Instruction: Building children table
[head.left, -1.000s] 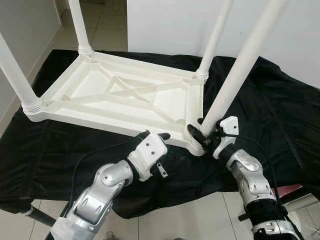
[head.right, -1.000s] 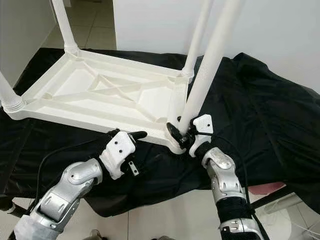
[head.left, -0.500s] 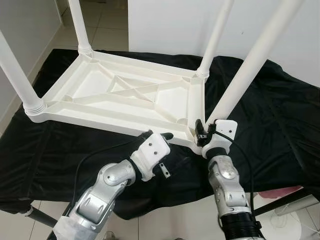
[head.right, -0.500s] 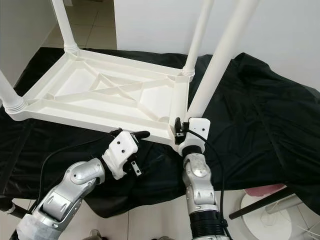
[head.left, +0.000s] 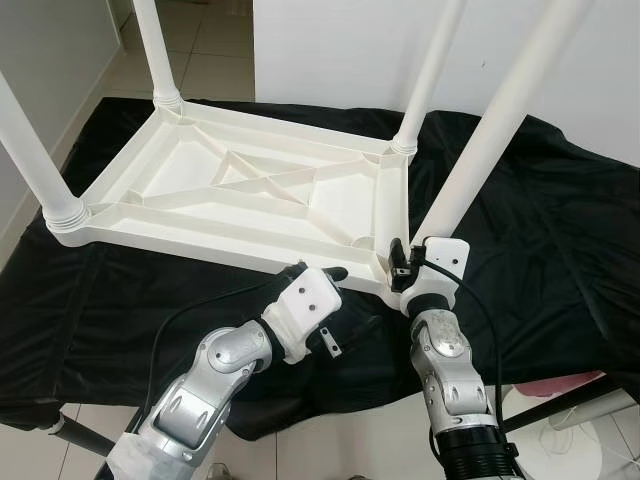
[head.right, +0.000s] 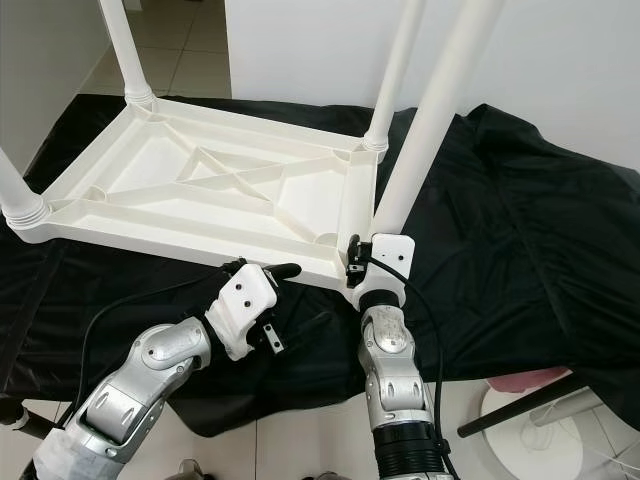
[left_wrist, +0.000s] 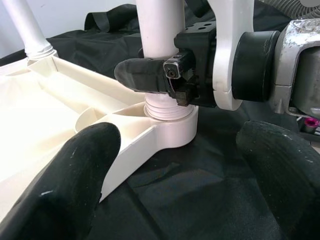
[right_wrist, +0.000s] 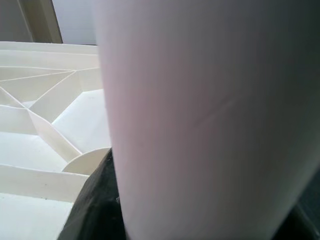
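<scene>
while left gripper (head.left: 322, 272) gapes, right gripper (head.left: 402, 268) clamps smooth round leg (head.left: 487, 130).

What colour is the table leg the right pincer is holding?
White. The leg in the right pincer shows best in the left eye view.

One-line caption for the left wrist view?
Right gripper clamps the white table leg at its corner socket; left gripper fingers open nearby.

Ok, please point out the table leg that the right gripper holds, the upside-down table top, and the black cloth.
table leg (head.left: 490, 130), left eye view, middle of the shaft.
table top (head.left: 250, 190), left eye view, ribbed underside at the cross brace.
black cloth (head.right: 520, 220), right eye view, bare part right of the leg.
</scene>
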